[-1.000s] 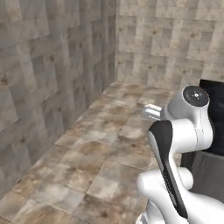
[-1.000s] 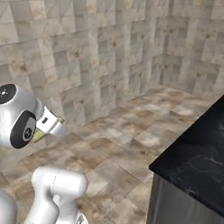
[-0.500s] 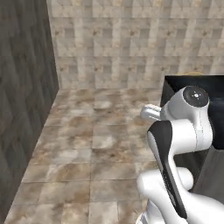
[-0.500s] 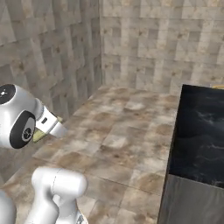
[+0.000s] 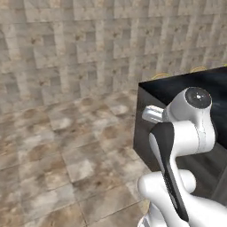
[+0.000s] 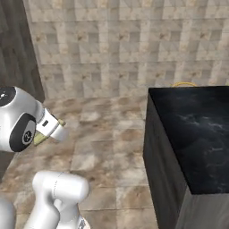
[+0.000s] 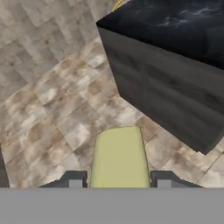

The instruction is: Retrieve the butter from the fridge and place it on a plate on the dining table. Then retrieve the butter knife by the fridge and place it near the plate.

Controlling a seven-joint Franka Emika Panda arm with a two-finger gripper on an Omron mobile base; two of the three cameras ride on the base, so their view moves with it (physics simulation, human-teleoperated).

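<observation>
The butter (image 7: 119, 157), a pale yellow block, sits between my two dark fingertips, and my gripper (image 7: 119, 180) is shut on it. From the right base view the gripper (image 6: 50, 130) hangs above the floor, left of the table, with a sliver of the butter (image 6: 39, 139) showing. The dining table (image 6: 192, 125) has a black white-veined top, and its near corner (image 7: 175, 26) lies ahead of the hand. From the left base view the hand (image 5: 151, 114) is held in front of the table's (image 5: 186, 86) corner. The fridge, the plate and the butter knife are out of view.
Beige stone floor tiles (image 5: 66, 150) spread out left of the table, with a tiled wall (image 6: 112, 44) behind. A dark grey panel (image 6: 13, 53) stands at the left edge of the right base view. Thin yellow arcs (image 6: 184, 83) peek over the table's far edge.
The whole picture has swung sideways, so the base has turned. The table now takes up more of both base views. The butter stays in the same grip.
</observation>
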